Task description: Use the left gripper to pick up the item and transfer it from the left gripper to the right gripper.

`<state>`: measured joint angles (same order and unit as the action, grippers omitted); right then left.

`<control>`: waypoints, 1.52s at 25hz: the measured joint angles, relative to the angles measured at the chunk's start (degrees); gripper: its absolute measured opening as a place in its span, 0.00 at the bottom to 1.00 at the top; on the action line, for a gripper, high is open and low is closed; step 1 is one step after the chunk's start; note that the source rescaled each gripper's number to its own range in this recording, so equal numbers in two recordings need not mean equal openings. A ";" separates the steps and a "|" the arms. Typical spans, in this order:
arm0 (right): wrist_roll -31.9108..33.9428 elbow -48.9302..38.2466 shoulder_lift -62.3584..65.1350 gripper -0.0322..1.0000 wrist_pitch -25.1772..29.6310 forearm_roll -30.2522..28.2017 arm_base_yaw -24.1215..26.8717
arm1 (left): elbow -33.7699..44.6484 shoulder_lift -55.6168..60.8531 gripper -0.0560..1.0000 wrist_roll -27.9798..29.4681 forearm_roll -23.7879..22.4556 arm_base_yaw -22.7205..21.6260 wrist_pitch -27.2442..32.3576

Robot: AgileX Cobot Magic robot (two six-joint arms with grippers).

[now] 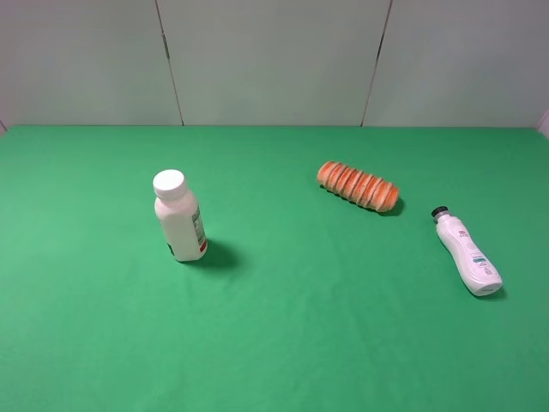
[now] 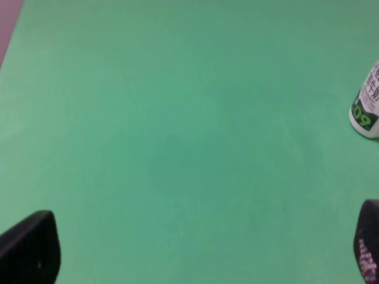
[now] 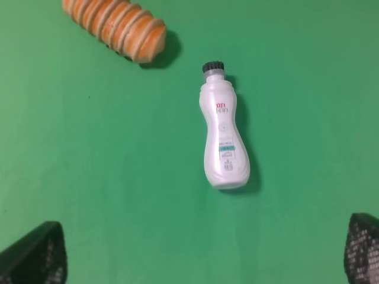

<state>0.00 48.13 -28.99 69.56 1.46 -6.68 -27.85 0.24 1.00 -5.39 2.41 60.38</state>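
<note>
Green cloth [image 1: 283, 335] covers the whole table, with pale wall panels [image 1: 274, 60] behind it, and neither arm shows in the high view. The item [image 1: 466, 251], a slim white bottle with a small black cap, lies on its side at the right of the cloth, cap pointing away toward the wall and base toward the near edge, its pink and teal print facing up. It touches nothing. A ridged orange roll [image 1: 358, 185] lies up and to the left of it, near but clearly apart, set at a slant. Well apart from both, on the left half of the cloth, a stout white bottle [image 1: 179, 216] with a wide white cap stands upright and casts a shadow to its right. In the right wrist view the item [image 3: 223, 135] lies ahead of the right gripper [image 3: 204, 254], with the roll [image 3: 116, 26] beyond its cap end; only the two black fingertips [image 3: 37, 255] show at the corners of that view, far apart, with bare cloth between them, so the jaws stand wide and hold nothing. The left wrist view shows the left gripper [image 2: 198, 248] the same way: black fingertips [image 2: 29, 247] at the two lower corners, spread wide over bare cloth, nothing between them. At that view's edge the base of the stout bottle [image 2: 367, 109] shows, its green label patch visible, away from the fingertips.
</note>
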 joint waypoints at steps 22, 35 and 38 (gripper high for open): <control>0.00 -20.07 26.99 1.00 -10.62 -0.05 0.00 | 0.00 0.00 1.00 0.00 0.00 0.00 0.00; 0.00 -20.07 29.03 1.00 -10.62 -0.10 5.25 | 0.00 0.00 1.00 -0.04 0.00 0.00 0.00; 0.00 -20.07 29.24 1.00 -10.68 -0.10 9.09 | 0.00 0.00 1.00 -0.04 0.00 0.00 0.00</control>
<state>0.00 28.06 0.25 58.89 1.36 2.41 -27.85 0.24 0.96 -5.39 2.41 60.38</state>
